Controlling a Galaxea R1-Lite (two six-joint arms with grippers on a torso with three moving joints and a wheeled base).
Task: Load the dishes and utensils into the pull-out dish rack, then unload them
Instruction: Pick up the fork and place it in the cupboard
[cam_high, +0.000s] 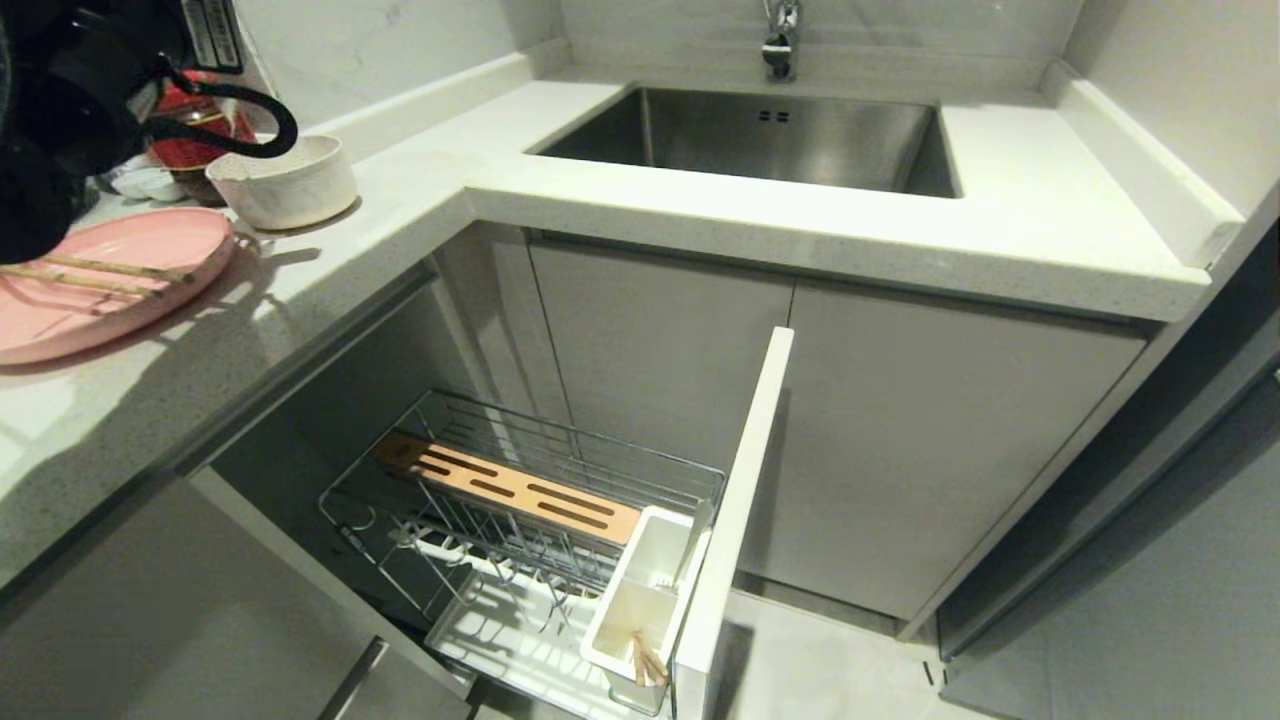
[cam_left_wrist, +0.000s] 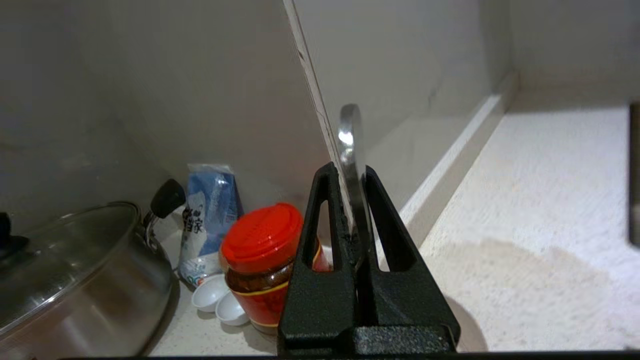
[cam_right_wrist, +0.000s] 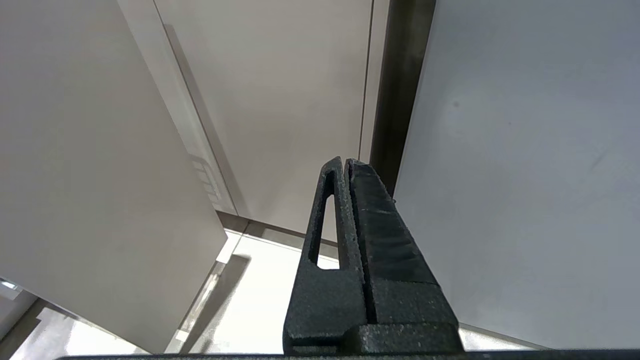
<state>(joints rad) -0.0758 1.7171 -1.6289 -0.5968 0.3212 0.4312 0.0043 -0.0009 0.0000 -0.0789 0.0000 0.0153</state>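
Note:
My left gripper (cam_left_wrist: 347, 172) is shut on a slim metal piece of cutlery (cam_left_wrist: 349, 130); its rounded end sticks up past the fingertips, over the counter near the wall. The pink plate (cam_high: 110, 280) lies on the counter at the left with wooden chopsticks (cam_high: 100, 272) across it. Behind the plate stands the cream bowl (cam_high: 285, 182). Below, the pull-out dish rack (cam_high: 520, 500) is drawn out. More chopsticks (cam_high: 648, 660) stand in its white cutlery box (cam_high: 640, 590). My right gripper (cam_right_wrist: 346, 161) is shut on nothing, parked facing cabinet fronts.
A steel pot with a glass lid (cam_left_wrist: 75, 280), a red-lidded jar (cam_left_wrist: 260, 250), a blue packet (cam_left_wrist: 210, 210) and small white cups (cam_left_wrist: 220, 300) crowd the counter's back corner. The sink (cam_high: 760, 140) sits at the right. The rack's white front panel (cam_high: 735, 500) juts into the floor space.

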